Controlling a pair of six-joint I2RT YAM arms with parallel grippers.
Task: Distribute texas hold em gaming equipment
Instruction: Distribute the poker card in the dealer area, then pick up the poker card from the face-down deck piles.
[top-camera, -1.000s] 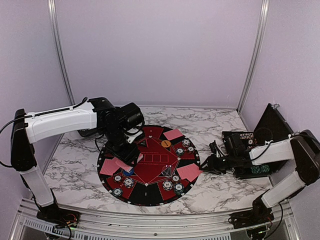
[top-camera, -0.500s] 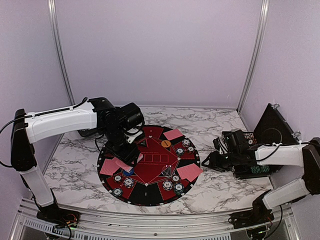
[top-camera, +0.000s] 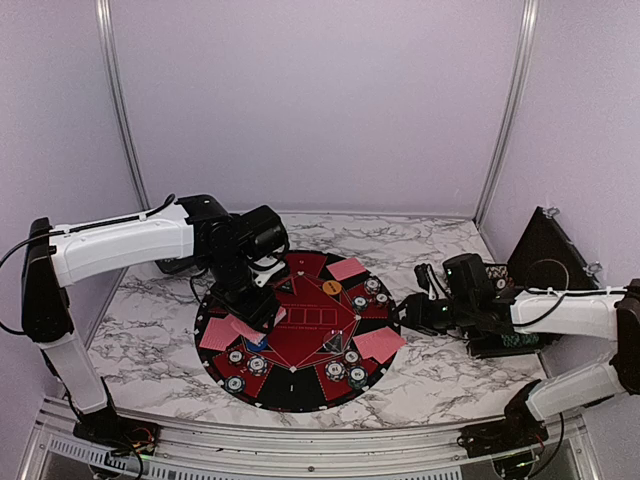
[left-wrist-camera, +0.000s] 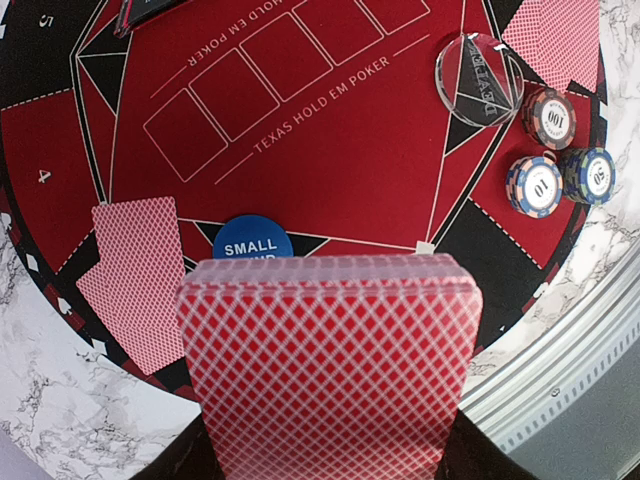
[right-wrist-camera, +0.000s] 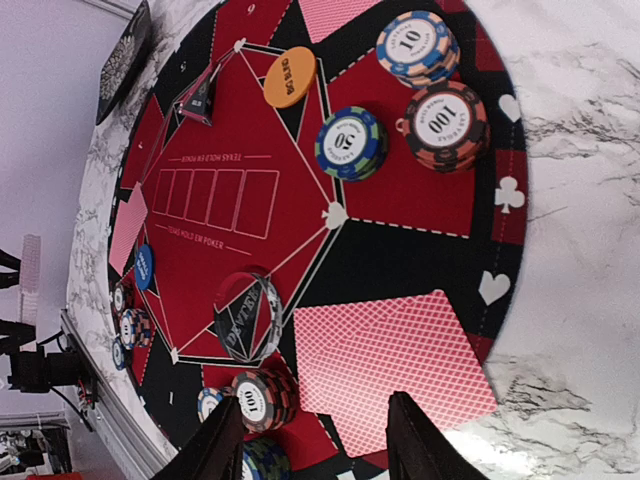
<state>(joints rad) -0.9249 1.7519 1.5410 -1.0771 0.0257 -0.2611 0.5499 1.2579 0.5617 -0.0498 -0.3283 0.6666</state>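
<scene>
My left gripper (top-camera: 255, 305) hovers over the left side of the round mat (top-camera: 300, 388), shut on a deck of red-backed cards (left-wrist-camera: 330, 360). Below it lie two overlapping cards (left-wrist-camera: 135, 275) and a blue "SMALL" disc (left-wrist-camera: 252, 240). My right gripper (right-wrist-camera: 318, 440) stands open and holds nothing, just above and outside the mat's right edge. Two cards (right-wrist-camera: 395, 365) lie face down right in front of its fingers. Striped chips (right-wrist-camera: 350, 142) sit in small groups around the mat. An orange disc (right-wrist-camera: 290, 76) lies near the far side, and a clear dealer disc (right-wrist-camera: 248, 318) near the centre.
A black case (top-camera: 505, 340) holding chips stands on the marble table behind my right gripper, its lid (top-camera: 545, 250) propped against the right wall. Another pair of cards (top-camera: 346, 268) lies at the mat's far edge. A metal rail runs along the near table edge.
The right gripper has opened wider and drawn up and slightly back from the cards at the mat's right edge, which stay put. The left arm and its deck have not moved.
</scene>
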